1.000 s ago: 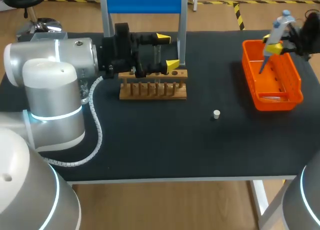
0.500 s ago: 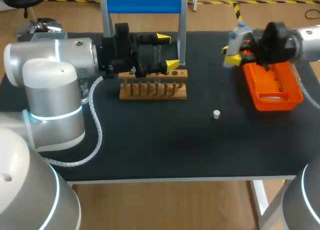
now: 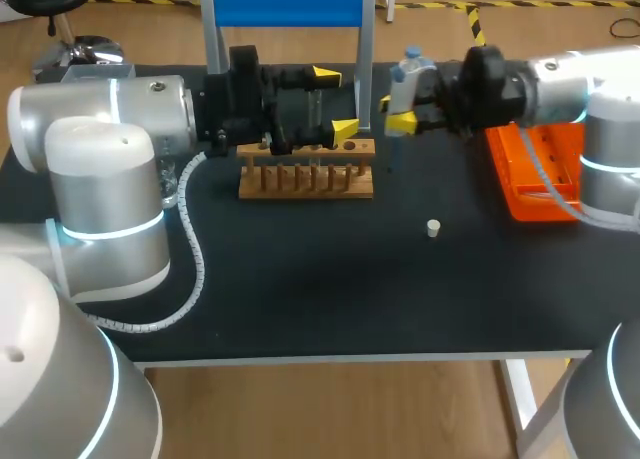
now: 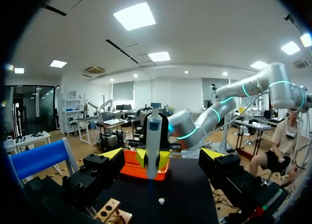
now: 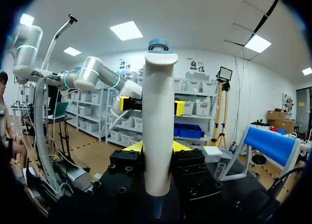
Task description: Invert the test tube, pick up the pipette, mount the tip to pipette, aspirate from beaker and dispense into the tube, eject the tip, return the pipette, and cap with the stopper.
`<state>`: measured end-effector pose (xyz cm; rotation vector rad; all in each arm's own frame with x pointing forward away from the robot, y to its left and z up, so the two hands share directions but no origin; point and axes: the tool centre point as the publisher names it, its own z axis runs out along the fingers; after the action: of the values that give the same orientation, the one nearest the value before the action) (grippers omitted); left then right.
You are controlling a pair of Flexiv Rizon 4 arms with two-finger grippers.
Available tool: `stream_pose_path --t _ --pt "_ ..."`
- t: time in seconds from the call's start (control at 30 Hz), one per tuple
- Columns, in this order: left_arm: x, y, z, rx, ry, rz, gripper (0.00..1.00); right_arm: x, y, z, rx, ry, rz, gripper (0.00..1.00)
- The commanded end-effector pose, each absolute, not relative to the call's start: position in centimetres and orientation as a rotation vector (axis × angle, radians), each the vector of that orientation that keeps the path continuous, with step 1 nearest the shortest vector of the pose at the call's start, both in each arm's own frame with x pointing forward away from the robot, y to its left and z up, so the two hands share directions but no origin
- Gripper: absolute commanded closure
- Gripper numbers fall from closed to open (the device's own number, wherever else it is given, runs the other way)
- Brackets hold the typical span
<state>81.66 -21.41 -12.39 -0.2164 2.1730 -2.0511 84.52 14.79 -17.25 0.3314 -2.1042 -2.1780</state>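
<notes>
Stopper (image 3: 432, 228), small and white, lies alone on the black table (image 3: 300, 299) nearest the camera, at 4 o'clock from the wooden rack (image 3: 306, 174). It is probably parked there because capping comes last. About level with the rack, at the table's 2 o'clock, sits the orange tray (image 3: 520, 194), partly behind my right arm.

Just beyond, my left gripper (image 3: 335, 104) hangs over the rack's far edge, at its 12 o'clock. Its fingers are spread wide and clamp nothing; the left wrist view shows the pipette between them, held by my right gripper. I judge it is stationed there to take the pipette from my right gripper, though I cannot make out whether a tube stands in the rack.

At 1 o'clock from the rack, my right gripper (image 3: 393, 113) is closed tight on the pipette (image 3: 404, 77), its fingers pressing the white body from two sides, as the right wrist view shows. The pipette is upright, nose down, well above the table, likely so it can be lowered straight. Whether a tip is mounted is too small to tell.

Farthest, at 12 o'clock, stands the blue-topped frame (image 3: 290, 5).
</notes>
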Motion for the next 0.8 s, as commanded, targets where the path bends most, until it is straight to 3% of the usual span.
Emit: stream_pose_path --t 0.03,0.8 --pt "81.6 -21.4 -12.5 -0.217 2.168 -2.052 0.0 84.3 16.9 -16.9 0.334 -2.116 -2.179 1.0" --pt "81.6 -21.4 -12.5 -0.217 2.168 -2.052 0.0 81.0 20.8 -16.0 0.31 -2.115 -2.232 1.0"
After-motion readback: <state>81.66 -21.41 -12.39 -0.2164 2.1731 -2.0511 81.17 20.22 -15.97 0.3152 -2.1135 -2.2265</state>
